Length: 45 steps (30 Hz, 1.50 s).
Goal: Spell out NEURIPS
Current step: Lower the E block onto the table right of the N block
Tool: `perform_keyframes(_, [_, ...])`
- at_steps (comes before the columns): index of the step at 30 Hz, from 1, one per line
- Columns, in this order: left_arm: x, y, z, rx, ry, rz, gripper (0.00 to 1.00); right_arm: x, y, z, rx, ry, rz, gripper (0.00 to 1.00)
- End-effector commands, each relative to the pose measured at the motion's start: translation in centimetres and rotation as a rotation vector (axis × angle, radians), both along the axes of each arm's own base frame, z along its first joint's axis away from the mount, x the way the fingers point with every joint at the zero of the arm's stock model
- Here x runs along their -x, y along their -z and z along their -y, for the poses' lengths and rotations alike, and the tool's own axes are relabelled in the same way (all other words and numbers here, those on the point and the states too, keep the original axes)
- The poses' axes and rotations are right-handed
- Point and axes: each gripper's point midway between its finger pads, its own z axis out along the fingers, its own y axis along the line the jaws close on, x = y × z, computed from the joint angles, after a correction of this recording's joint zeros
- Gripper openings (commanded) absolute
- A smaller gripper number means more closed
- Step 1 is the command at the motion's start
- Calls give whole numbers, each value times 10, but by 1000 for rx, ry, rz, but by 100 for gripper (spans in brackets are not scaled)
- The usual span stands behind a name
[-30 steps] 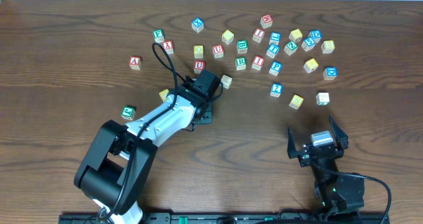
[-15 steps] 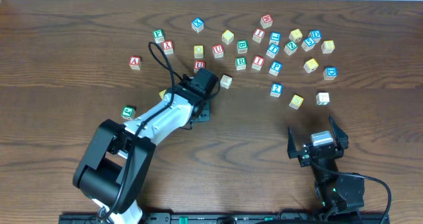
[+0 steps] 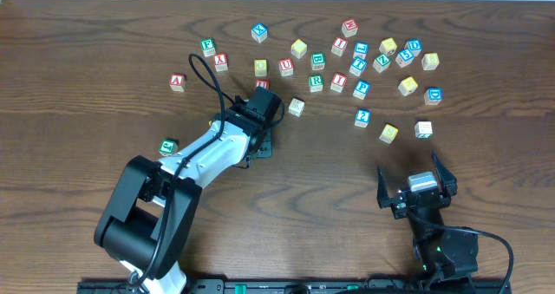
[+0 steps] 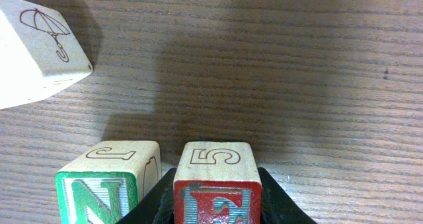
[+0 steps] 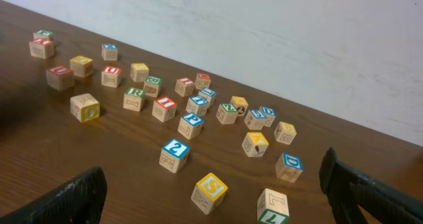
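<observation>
Two lettered cubes start the word: the left gripper [image 4: 215,212] grips the red E cube [image 4: 215,178] just beside the green N cube [image 4: 106,187]. Right gripper [image 3: 414,179] gapes, empty. Next: likely release E, aligned with N.

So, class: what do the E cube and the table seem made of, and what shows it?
E cube: pale wood, grain visible, matt; red painted letter face. Table: dark wood or wood-look laminate, streaky grain, slight sheen.
</observation>
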Motion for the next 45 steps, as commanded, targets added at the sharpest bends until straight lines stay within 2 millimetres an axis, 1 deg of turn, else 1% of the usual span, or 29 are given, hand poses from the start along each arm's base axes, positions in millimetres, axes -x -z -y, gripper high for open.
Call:
perform_keyframes(1, [3,7,-6,-26,3,-17,8,-1,1,4,-13,22,-3,99])
perform_keyframes(5, [4,7,-6,-27,3,-21,13,-1,1,4,-13,21,-3,99])
perform_keyframes(11, [4,7,-6,-28,3,-22,17,-1,1,4,-13,21,-3,99])
perform_keyframes(12, [4,7,-6,-28,3,-22,23,-1,1,4,-13,21,-3,99])
perform_keyframes(16, [4,7,-6,-28,3,-22,26,-1,1,4,-13,21,-3,99])
perform_keyframes(19, [4,7,-6,-28,3,-22,35,-1,1,4,-13,21,-3,99])
perform_keyframes(24, [4,7,-6,-28,3,-22,40,-1,1,4,-13,21,-4,99])
perform_keyframes(45, [5,7,-4,-17,6,-25,40,-1,1,4,-13,21,-3,99])
